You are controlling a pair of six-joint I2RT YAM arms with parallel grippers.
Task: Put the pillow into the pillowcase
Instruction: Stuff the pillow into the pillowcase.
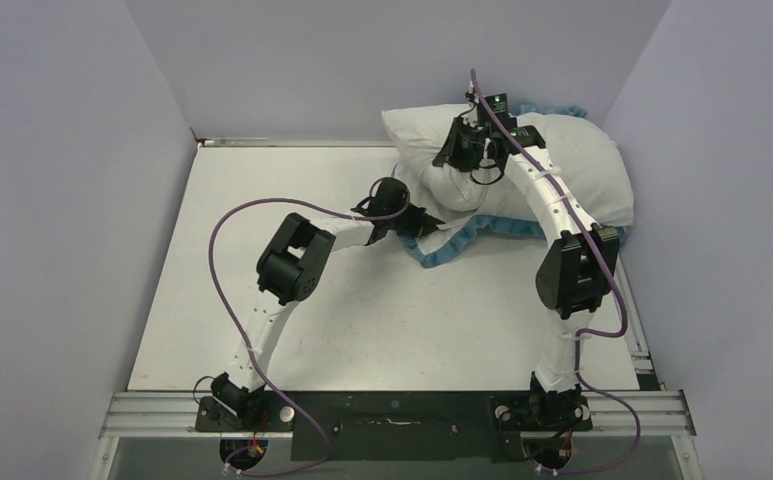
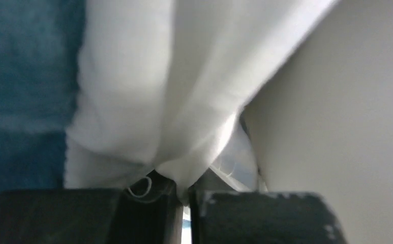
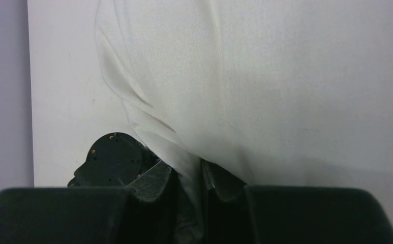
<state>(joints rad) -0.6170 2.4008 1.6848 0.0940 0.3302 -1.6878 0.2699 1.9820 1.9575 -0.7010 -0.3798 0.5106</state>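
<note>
Lying at the upper right of the overhead view, the pillow [image 1: 587,170] is resting on the counter [image 1: 362,320] near the back wall. The pillowcase [image 1: 454,245] is showing its blue ruffle along the pillow's lower-left edge. The left hand [image 1: 424,222] is pinching white pillowcase cloth beside that ruffle. The right hand [image 1: 467,152], over the pillow's left end, is clamping thin white pillowcase cloth.

Looking like a robotics lab cell: plain lavender walls [image 1: 52,200] are boxing in a white table [image 1: 412,320], aluminium rail [image 1: 152,412] running along 6 o'clock.
</note>
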